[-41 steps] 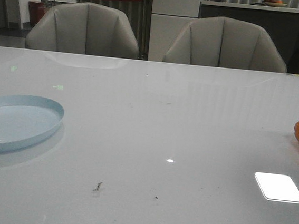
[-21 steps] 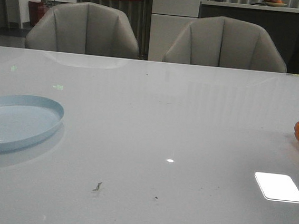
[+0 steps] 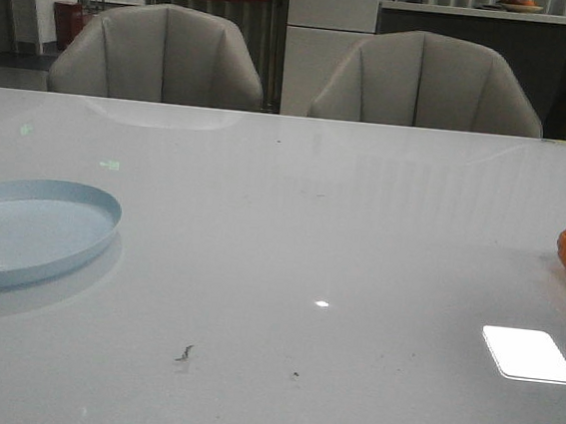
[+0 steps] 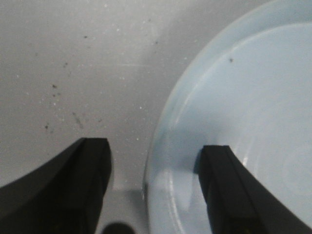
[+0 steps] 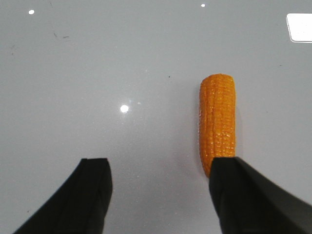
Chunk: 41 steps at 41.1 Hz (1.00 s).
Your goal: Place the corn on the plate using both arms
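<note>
Entry, as I read my feeds.

1. Corn (image 5: pixel 217 123): lies flat on the table (image 3: pixel 302 224), at about 3 o'clock in the front view, half cut off by the frame edge. Nothing holds it.

2. Plate (image 3: pixel 31 228): at about 9 o'clock in the front view, well apart from the corn. Nothing on it.

3. Right gripper (image 5: pixel 158 178): spread wide, gripping nothing. On its wrist feed one finger overlaps the near end of the cob; the other stands well off over bare table. I judge the cob is not centred in the gap.

4. Left gripper (image 4: pixel 153 163): spread wide, gripping nothing. Its fingers straddle the plate rim, one over bare table, one over the plate floor. Whether either touches, I cannot tell. In the front view only a dark scrap of it shows at the left edge.

Risks, my judgement:
- If I close the right fingers from here, the overlapping finger may come down on the cob or shove it, and a round cob would likely roll.
- A pinch on the tapered tip alone may slip or let the cob swing.
- The cob sits at the front camera's edge, so I would be steering mostly by the wrist feed.
- If I close the left fingers here, they may clip the rim and slide or tip the plate.
- The wide gap suggests a transfer between arms, where a drop seems likeliest.
</note>
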Motion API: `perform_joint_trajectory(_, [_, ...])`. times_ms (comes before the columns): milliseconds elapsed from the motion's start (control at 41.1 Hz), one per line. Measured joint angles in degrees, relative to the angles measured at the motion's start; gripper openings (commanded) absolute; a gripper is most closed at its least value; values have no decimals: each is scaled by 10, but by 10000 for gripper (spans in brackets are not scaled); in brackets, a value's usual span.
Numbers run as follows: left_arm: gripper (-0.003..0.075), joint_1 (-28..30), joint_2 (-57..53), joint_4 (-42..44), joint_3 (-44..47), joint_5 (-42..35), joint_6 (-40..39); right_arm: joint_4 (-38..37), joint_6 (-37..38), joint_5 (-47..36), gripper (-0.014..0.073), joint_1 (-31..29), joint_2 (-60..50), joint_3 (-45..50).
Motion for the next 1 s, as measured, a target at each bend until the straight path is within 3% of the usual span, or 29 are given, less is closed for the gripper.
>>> perform_joint_trajectory(317, [88, 0, 0, 0, 0, 12, 0, 0, 0, 0, 540, 0, 0, 0])
perform_joint_trajectory(682, [94, 0, 1, -8, -29, 34, 0, 0, 0, 0, 540, 0, 0, 0])
perform_joint_trajectory(998, [94, -1, 7, -122, -129, 122, 0, 0, 0, 0, 540, 0, 0, 0])
